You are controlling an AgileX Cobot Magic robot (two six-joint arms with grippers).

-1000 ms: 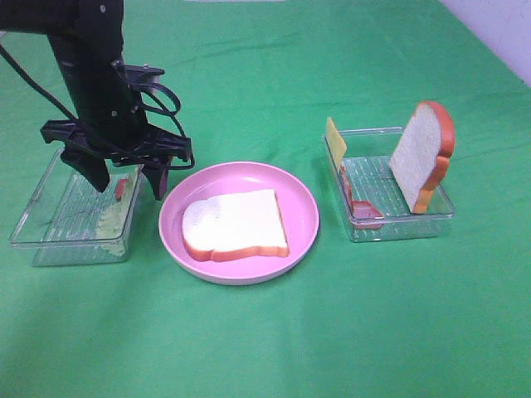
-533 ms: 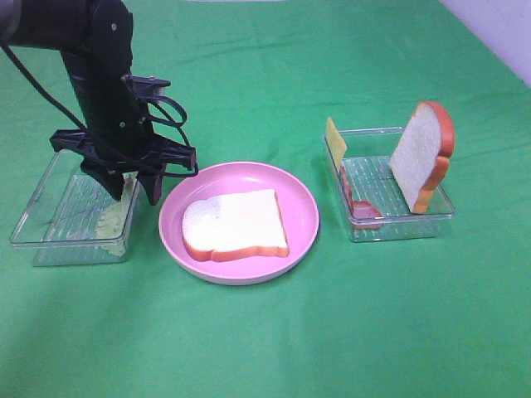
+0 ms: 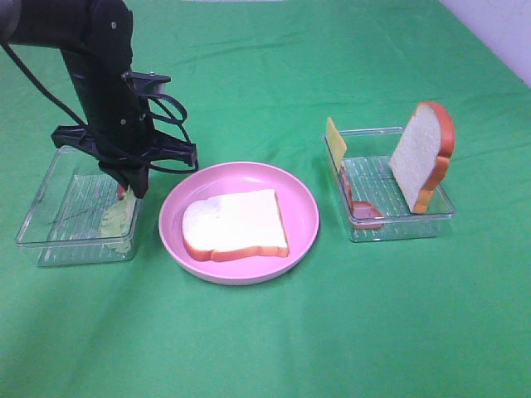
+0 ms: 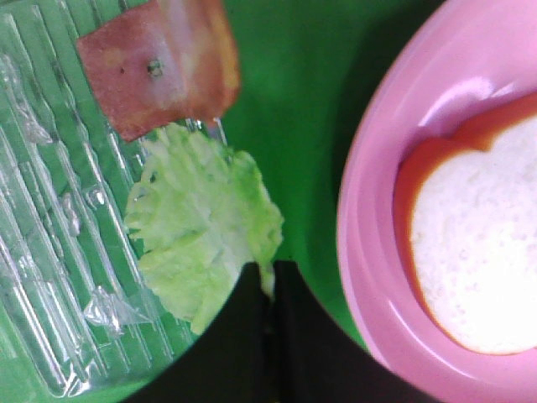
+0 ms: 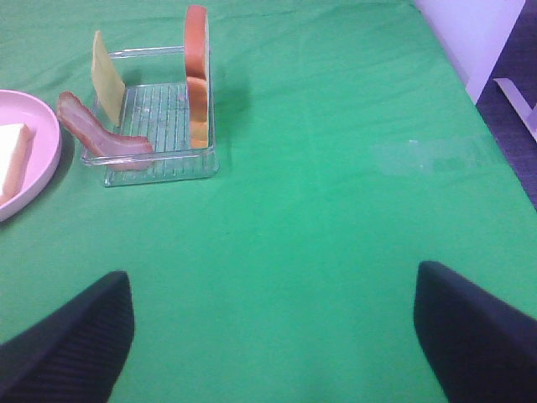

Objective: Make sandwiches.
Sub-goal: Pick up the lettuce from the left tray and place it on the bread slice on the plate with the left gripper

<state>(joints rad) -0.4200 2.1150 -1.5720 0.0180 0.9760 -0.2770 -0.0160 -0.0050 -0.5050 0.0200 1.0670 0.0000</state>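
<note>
Green cloth [image 3: 332, 332]: left gripper [image 4: 267, 272] clenched on lettuce [image 4: 201, 222] edge; right gripper [image 5: 270, 281] released. I fear the thin pinch slips on lifting.

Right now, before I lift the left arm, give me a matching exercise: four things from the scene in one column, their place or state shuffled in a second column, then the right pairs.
Column one:
1. lettuce leaf
2. cheese square
3. right gripper
4. pink plate

Column two:
A. open above bare green cloth
B. carries a bread slice lying flat
C. pinched by the shut left gripper at the left tray edge
D. standing on edge at one end of the right tray

Pairs: 1-C, 2-D, 3-A, 4-B.
</note>
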